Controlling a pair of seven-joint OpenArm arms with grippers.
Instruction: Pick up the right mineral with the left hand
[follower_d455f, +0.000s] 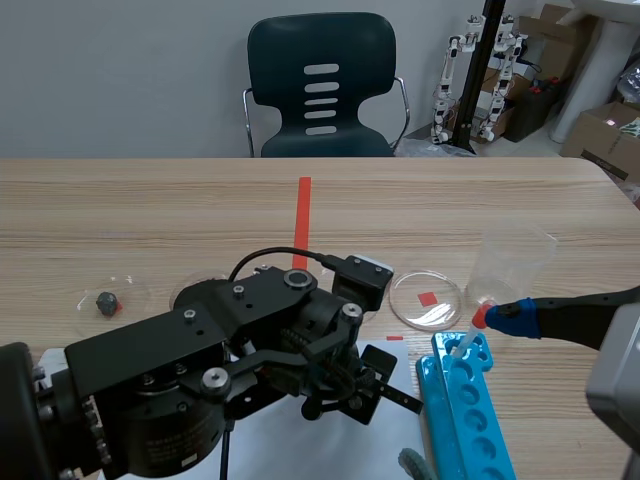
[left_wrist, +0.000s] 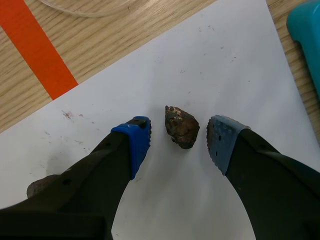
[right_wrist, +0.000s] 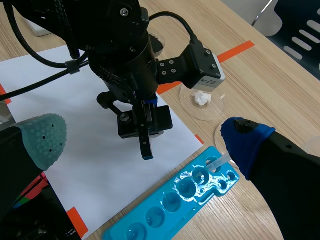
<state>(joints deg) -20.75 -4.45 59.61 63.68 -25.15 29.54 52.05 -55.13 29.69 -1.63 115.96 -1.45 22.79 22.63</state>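
Observation:
In the left wrist view a small brown, rough mineral (left_wrist: 182, 127) lies on the white paper (left_wrist: 225, 60). My left gripper (left_wrist: 180, 135) is open around it, one blue pad on each side and a small gap to each. A second stone (left_wrist: 39, 186) peeks out behind the left finger. In the scene view the left gripper (follower_d455f: 350, 392) points down at the paper (follower_d455f: 330, 450) and hides the mineral. My right gripper (right_wrist: 145, 145) is open wide over the blue rack (right_wrist: 185, 200), nothing in it.
A blue well rack (follower_d455f: 465, 410) lies right of the paper. Behind it are a petri dish (follower_d455f: 425, 298) and a clear plastic cup (follower_d455f: 515, 262). Another dish (follower_d455f: 110, 300) with a dark stone sits far left. A dish with a white lump (right_wrist: 202, 98) lies beyond the left arm.

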